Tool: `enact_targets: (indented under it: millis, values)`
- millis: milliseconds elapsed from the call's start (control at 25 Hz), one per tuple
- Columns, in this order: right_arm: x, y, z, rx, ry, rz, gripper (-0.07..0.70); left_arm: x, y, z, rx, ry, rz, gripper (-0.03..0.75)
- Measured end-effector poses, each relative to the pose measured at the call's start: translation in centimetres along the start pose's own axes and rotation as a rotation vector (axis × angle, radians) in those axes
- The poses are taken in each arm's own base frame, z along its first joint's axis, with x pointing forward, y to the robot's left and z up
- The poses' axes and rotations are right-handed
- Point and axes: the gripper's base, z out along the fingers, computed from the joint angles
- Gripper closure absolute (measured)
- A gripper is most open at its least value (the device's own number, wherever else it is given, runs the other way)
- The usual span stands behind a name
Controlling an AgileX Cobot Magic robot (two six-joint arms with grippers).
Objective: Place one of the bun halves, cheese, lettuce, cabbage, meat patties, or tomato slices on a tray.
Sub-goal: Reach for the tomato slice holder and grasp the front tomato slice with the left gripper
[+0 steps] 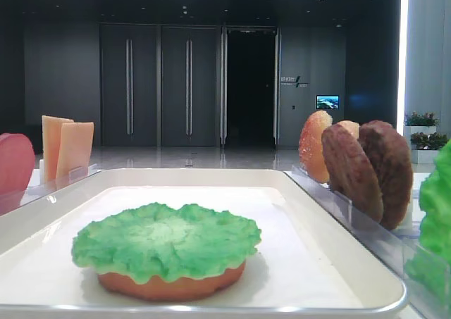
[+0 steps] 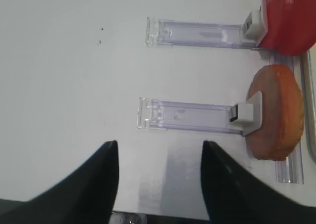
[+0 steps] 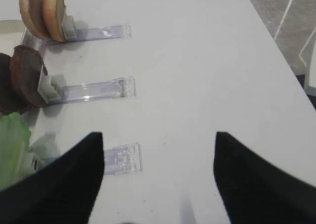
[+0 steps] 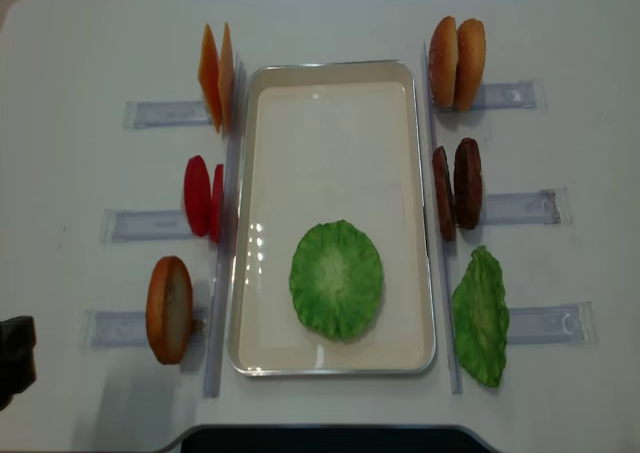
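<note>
Hiding under lettuce [image 4: 336,278] overhead, bun half [image 1: 171,285] visible low-angle.

both pincers, left [image 2: 159,174] and right [image 3: 159,169], hover with jaws spread wide, gripping nothing.

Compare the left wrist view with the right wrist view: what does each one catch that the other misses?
Only the left wrist view shows a red tomato slice and a single bun half, each standing at the end of a clear rack. Only the right wrist view shows two bun halves, the meat patties and a lettuce leaf. Both share the white table, clear racks, and open jaws over bare tabletop, holding nothing.
</note>
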Motion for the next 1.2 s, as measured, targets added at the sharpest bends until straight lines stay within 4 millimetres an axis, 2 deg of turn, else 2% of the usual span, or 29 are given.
enact_targets:
  millis: [440, 800, 1200]
  values:
    - [0.0, 0.0, 0.0, 0.000, 0.000, 0.001, 0.150, -1.7, -0.6, 3.3, 0.005, 0.163, 0.010, 0.307]
    - [0.0, 0.0, 0.0, 0.000, 0.000, 0.001, 0.150, -3.3, -1.3, 7.0, 0.011, 0.285, 0.023, 0.307]
    - [0.0, 0.0, 0.0, 0.000, 0.000, 0.001, 0.150, -9.0, -2.0, 8.7, 0.031, 0.282, 0.005, 0.307]
